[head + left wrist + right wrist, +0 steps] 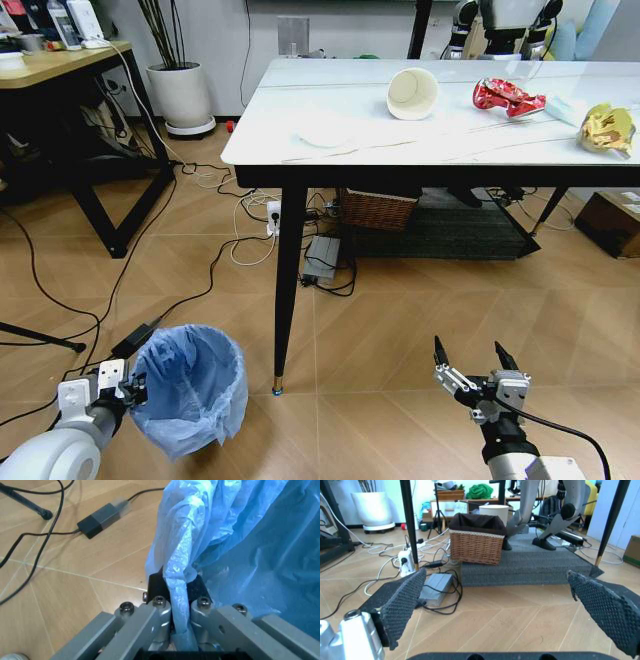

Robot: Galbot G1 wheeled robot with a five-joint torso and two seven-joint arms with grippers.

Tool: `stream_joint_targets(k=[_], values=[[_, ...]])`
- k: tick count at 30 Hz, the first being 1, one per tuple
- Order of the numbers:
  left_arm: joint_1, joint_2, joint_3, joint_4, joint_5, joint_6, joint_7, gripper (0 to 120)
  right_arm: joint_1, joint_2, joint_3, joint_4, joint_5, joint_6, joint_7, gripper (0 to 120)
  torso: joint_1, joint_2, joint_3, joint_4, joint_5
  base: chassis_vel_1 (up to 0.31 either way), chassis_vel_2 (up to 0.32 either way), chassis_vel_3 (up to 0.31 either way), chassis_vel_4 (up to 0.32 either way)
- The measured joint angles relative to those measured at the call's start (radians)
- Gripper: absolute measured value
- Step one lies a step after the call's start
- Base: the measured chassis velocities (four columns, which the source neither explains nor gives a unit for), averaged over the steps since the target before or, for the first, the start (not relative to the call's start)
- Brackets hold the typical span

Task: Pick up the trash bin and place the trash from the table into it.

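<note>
The trash bin stands on the wood-pattern floor, off the near left corner of the table and close beside the table's near left leg. Its light-blue plastic liner is crinkled and folded over the rim.

The left gripper is at the bin's left rim. In the left wrist view, the left gripper has its fingers drawn narrow, clamping a fold of the blue liner. A black power adapter and its cables lie on the floor just beyond the bin.

The right gripper hovers low over the floor, in front of the table's near edge and well apart from the bin. Its two fingers are spread wide and hold nothing. The right wrist view shows the mesh-textured finger pads set far apart, facing a wicker basket under the table.

The trash lies on the tabletop:
- A white disc lies near the near left corner.
- A paper cup lies on its side toward the middle, mouth facing the near edge.
- A crumpled red wrapper lies to the right of the cup.
- A crumpled yellow wrapper lies near the right edge.
</note>
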Motion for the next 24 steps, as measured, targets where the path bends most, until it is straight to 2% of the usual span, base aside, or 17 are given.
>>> stream_joint_targets(k=[3, 15, 24], values=[[0.014, -0.013, -0.006, -0.051, -0.021, 0.000, -0.053, 0, -0.002, 0.000, -0.003, 0.002, -0.003, 0.001, 0.000, 100, 0.000, 0.000, 0.000, 0.0000, 0.0001, 0.000, 0.000, 0.000, 0.000], [0.065, -0.047, -0.035, -0.162, 0.017, 0.000, -0.103, 0, -0.005, 0.000, 0.004, 0.015, -0.002, -0.001, 0.004, 100, 0.000, 0.000, 0.000, 0.0001, 0.0001, 0.000, 0.000, 0.000, 0.000], [0.072, -0.054, -0.043, -0.176, 0.053, -0.001, -0.099, 0, -0.011, 0.000, 0.002, 0.017, -0.005, 0.000, 0.004, 100, 0.000, 0.006, 0.006, 0.0000, -0.0002, 0.000, 0.000, 0.000, 0.000]])
